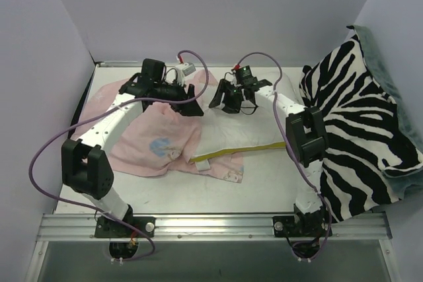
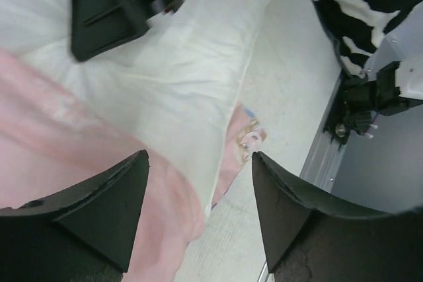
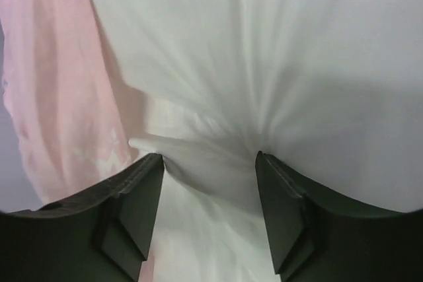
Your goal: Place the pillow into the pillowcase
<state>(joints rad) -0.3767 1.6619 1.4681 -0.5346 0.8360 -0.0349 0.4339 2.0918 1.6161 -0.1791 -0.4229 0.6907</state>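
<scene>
Pillow (image 1: 241, 130) lies partly on the pink pillowcase (image 1: 145, 138).
Left hand (image 2: 199, 161) apart above both; right hand (image 3: 210, 158) apart, pressing into pillow.

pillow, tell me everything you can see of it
The pillow is plump, white and soft-looking, with a yellow band along its near side edge. It lies flat mostly on the right half of the table, not yet inside the pillowcase, whose pink fabric meets its left end and lies under its near-left corner. The right gripper presses its open fingers into the top, and creases fan out from a pucker between them.
</scene>
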